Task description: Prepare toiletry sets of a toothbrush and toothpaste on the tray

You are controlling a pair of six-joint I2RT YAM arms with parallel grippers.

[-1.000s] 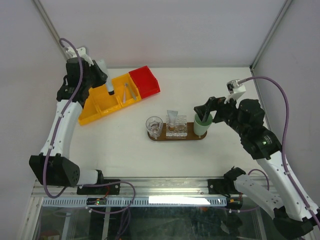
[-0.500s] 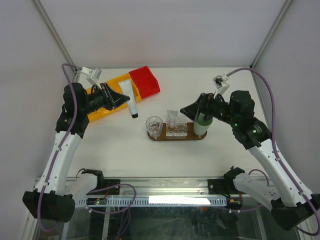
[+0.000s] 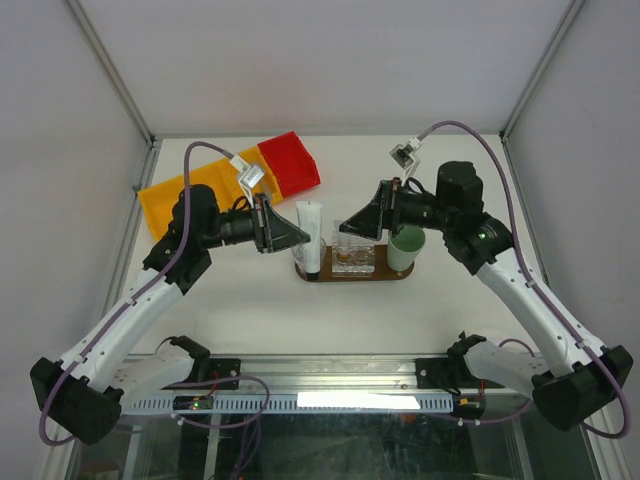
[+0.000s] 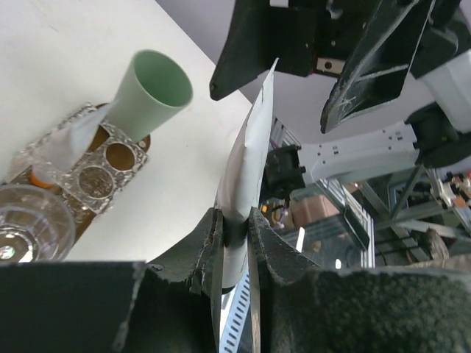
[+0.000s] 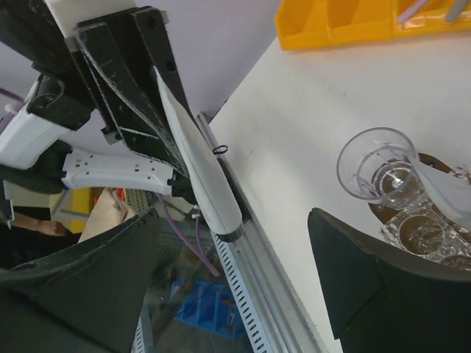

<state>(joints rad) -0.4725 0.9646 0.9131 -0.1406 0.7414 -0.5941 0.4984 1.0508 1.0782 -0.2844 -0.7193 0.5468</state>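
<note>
My left gripper [image 3: 303, 238] is shut on a pale toothpaste tube [image 3: 311, 222], which hangs cap-down over the left end of the dark oval tray [image 3: 345, 277]. In the left wrist view the tube [image 4: 250, 147] stands pinched between the fingers [image 4: 199, 243]. My right gripper [image 3: 352, 226] is open just right of the tube, facing it; the right wrist view shows the tube [image 5: 202, 173] ahead of its spread fingers [image 5: 383, 279], not touching them. A second tube [image 4: 70, 143] leans in a cut-glass holder [image 3: 356, 258] on the tray. Thin pale sticks [image 5: 412, 9] lie in the yellow bin.
A clear glass [image 5: 375, 165] stands on the tray's left end, partly behind the held tube. A mint-green cup [image 3: 405, 248] stands at its right end. Yellow bins [image 3: 165, 205] and a red bin [image 3: 290, 165] sit at the back left.
My left arm has swung from the yellow bins across to the tray, carrying the tube. My right arm has left the mint cup and moved left toward the tube, jaws narrowing slightly.
</note>
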